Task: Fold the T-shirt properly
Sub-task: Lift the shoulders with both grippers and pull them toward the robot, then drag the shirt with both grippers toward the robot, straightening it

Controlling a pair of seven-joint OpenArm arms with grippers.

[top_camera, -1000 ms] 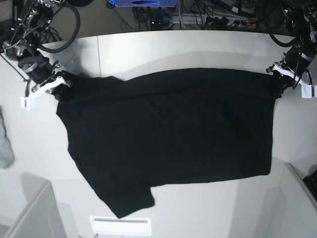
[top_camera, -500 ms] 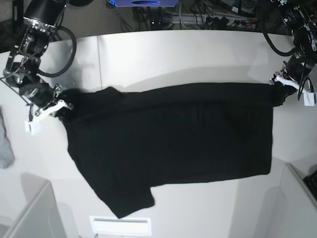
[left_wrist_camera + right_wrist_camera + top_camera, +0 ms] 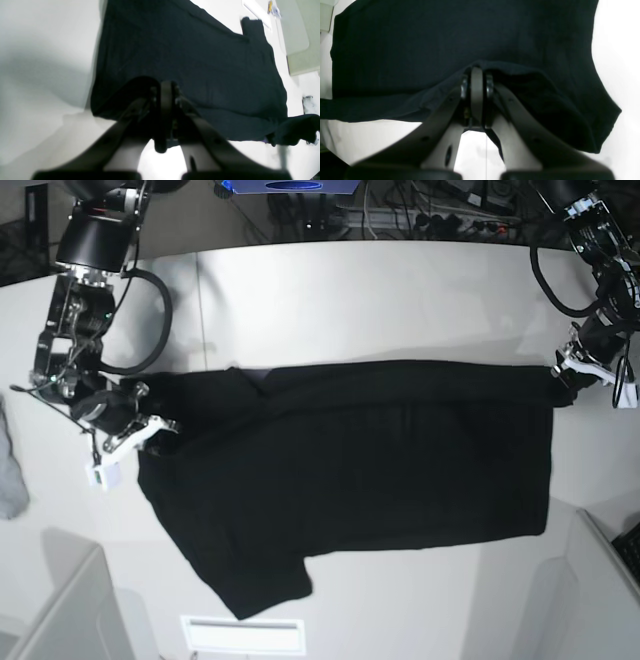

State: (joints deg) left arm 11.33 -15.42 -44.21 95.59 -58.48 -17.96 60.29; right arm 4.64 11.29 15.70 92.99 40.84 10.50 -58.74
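No container shows in any view. The T-shirt lies spread across the middle of the table in the base view, its long axis running left to right across the frame. One sleeve juts toward the lower left, and the straight hem edge sits at the right. The top edge is pulled up into a fold along the upper part of the cloth.

The right gripper, at the left of the base view, has its jaws pressed together on the shirt's upper-left corner; its wrist view shows fabric bunched around the tips. The left gripper, at the right edge, is likewise clamped on the upper-right corner.

A grey cloth lies at the far left edge.
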